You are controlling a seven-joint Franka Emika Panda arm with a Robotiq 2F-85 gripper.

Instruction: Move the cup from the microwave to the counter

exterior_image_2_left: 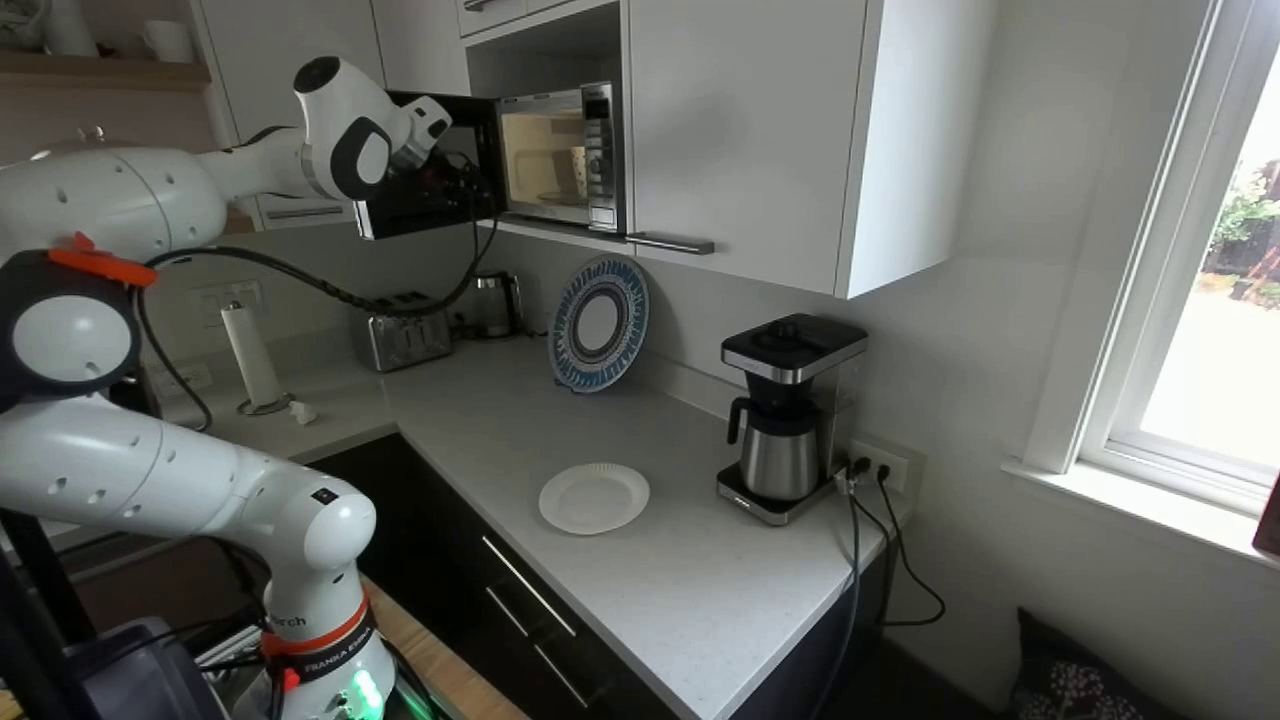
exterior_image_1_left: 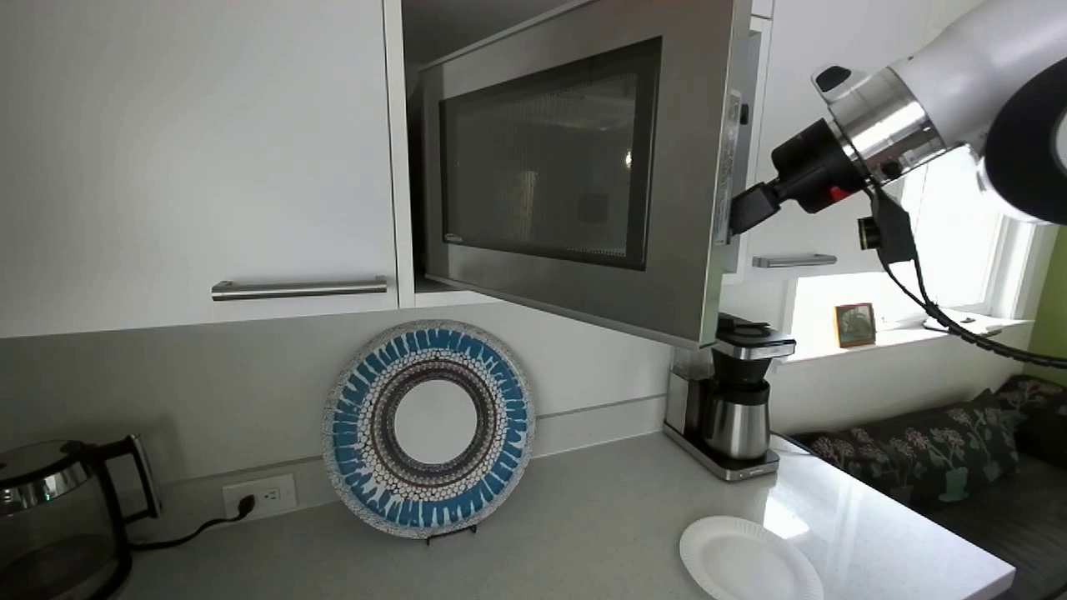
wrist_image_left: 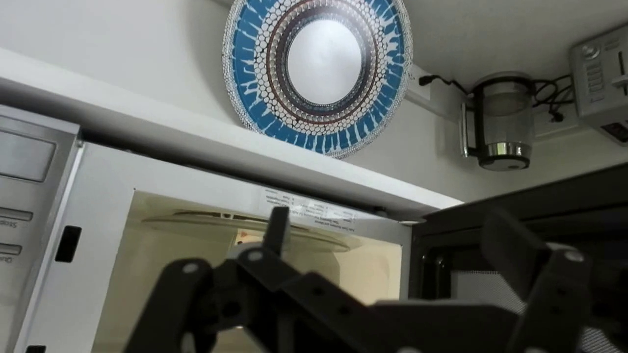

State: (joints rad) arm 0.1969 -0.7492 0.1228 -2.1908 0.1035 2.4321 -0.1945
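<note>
The window (exterior_image_1_left: pixel 963 242) glares, the counter (exterior_image_1_left: pixel 867 542) shines and the tool (wrist_image_left: pixel 392 240) looks blurred

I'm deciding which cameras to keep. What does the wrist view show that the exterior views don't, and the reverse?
Only the wrist view shows that the gripper is open, and the lettering beside the control buttons.
Only the exterior views show the coffee maker and the flat white plate. The cup shows in an exterior view; the wrist view leaves it unclear.
Both share the microwave with its door open, the blue-ringed disc, the glass kettle and the counter.
</note>
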